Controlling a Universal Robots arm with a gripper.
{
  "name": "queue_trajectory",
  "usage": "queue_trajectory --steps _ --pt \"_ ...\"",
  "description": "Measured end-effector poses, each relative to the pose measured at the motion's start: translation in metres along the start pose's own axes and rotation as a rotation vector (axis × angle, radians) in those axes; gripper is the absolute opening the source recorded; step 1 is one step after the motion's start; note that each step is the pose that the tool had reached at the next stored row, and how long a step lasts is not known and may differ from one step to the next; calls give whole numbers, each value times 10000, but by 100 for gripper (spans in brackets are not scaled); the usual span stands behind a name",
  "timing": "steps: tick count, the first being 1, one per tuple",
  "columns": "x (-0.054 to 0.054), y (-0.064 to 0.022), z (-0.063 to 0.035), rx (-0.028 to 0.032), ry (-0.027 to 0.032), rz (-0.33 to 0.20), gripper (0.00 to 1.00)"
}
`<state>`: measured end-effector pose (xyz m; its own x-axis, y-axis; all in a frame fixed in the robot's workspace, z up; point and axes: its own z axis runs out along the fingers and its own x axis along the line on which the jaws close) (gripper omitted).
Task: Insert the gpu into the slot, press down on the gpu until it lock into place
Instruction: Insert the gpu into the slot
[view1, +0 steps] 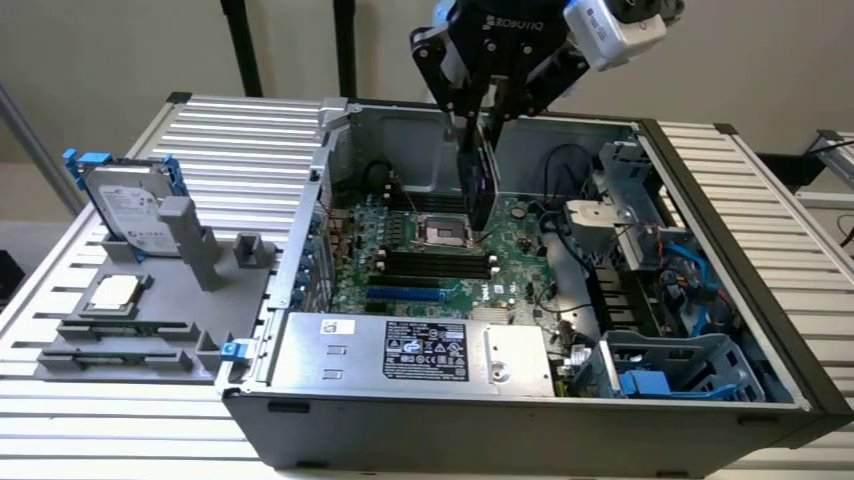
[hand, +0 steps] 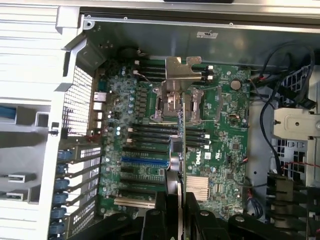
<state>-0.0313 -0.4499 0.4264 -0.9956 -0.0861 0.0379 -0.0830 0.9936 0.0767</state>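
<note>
Where the open case lies on the slatted table, the hand hangs over its far side, fingers pinching the gpu by its upper long edge. Gpu: black card, held on edge with its length roughly level, above the green board. In the exterior view its lower edge sits over the socket; whether it touches anything there cannot be told. Wrist view: hand with the gpu seen edge-on between the two fingers, a thin line running out to its metal bracket, which overlaps the socket. Slot: blue strip, bare, on the board between the black memory sockets and the power supply, apart from the card and towards the exterior view's left of it. Slot, wrist view: uncovered, off to one side of the card, not under it. Power supply: silver box with a printed label, at the near wall of the case. Heatsink: ribbed, pale, on the board just beside the fingers. Cables: black, looping at the exterior view's right of the board. Drive: standing in a grey holder on the table, at the exterior view's left of the case. Chip: square, lying flat just in front of the drive.
</note>
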Motion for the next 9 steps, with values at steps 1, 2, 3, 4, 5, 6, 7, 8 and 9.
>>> queue_trajectory --steps 1,2,3,4,5,6,7,8,9 --pt "0 0 0 7 15 -189 26" --pt "0 0 0 14 29 -369 26" --pt "0 0 0 21 42 -543 26" --pt "0 0 0 28 56 -727 26" --pt "0 0 0 34 70 -907 26" --pt "0 0 0 42 84 -1085 26" --pt "0 0 0 49 98 -1275 26" --pt "0 0 0 56 112 -1445 26" --pt "0 0 1 62 126 -1635 26"
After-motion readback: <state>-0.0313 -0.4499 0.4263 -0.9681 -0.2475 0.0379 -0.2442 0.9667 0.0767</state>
